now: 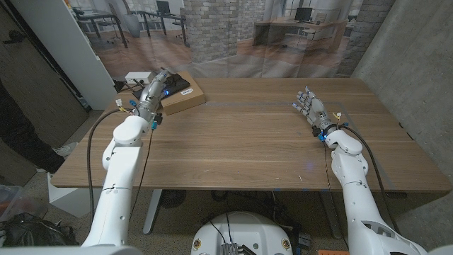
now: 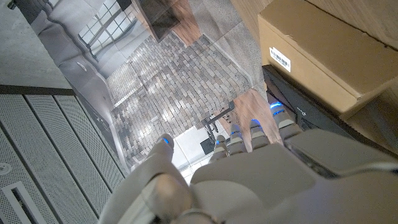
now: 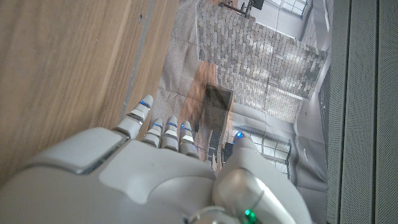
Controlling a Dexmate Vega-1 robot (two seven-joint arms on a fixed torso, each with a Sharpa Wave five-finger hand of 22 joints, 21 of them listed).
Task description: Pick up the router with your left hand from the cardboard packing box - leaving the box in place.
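Your left hand (image 1: 157, 86) hovers over router (image 1: 177, 83) atop cardboard box (image 1: 185, 98); white device (image 1: 138, 76) crowds behind.

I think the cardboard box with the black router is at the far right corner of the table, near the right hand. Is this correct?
Not quite. The cardboard box with the black router is at the far left corner of the table, at the left hand, as the head view shows. The right hand stands apart on the other side.

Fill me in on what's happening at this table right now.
The robot's left hand is reaching over the black router that sits on the cardboard box at the table's far left corner; it is not gripping the router. The right hand waits over the wooden table, holding nothing.
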